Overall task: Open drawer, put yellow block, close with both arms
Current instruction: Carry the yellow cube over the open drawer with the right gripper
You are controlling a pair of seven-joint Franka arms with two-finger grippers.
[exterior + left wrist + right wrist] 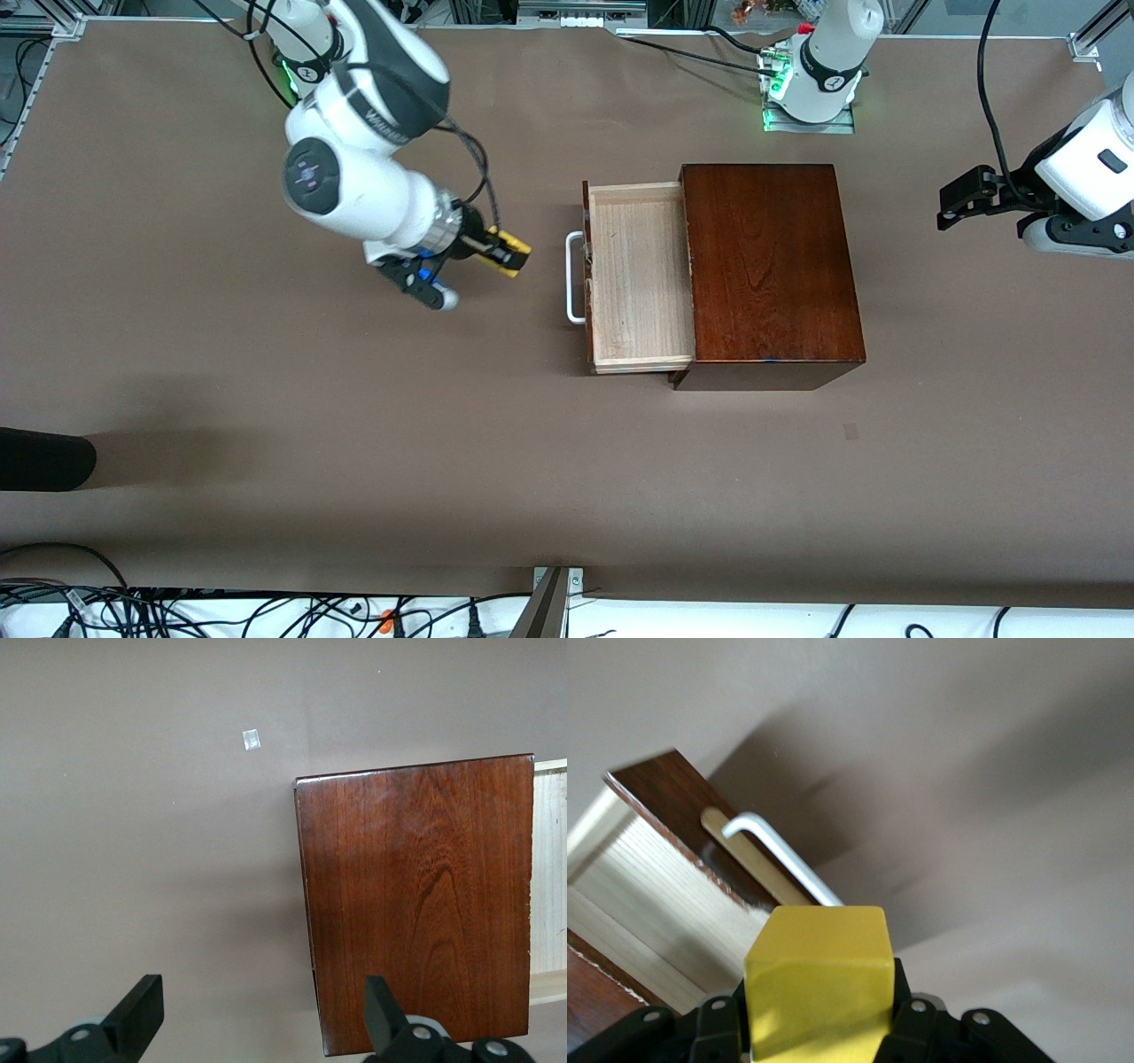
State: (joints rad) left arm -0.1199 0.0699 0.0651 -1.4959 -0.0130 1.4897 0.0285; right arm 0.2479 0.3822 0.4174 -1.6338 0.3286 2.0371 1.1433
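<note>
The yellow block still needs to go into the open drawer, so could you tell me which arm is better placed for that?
The right: its end effector already grips the yellow block over the table beside the drawer handle. The left end effector waits open past the box.

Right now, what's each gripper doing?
Right gripper: shut on the yellow block, over the table beside the open drawer.
Left gripper: open, empty, waiting.

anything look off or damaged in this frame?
Nothing serious. The drawer stands open and empty, the yellow block is clamped in the right gripper over the table beside its handle. Only oddity: chipped, ragged veneer along the wooden box edge where the drawer emerges. Left gripper waits, open.
</note>
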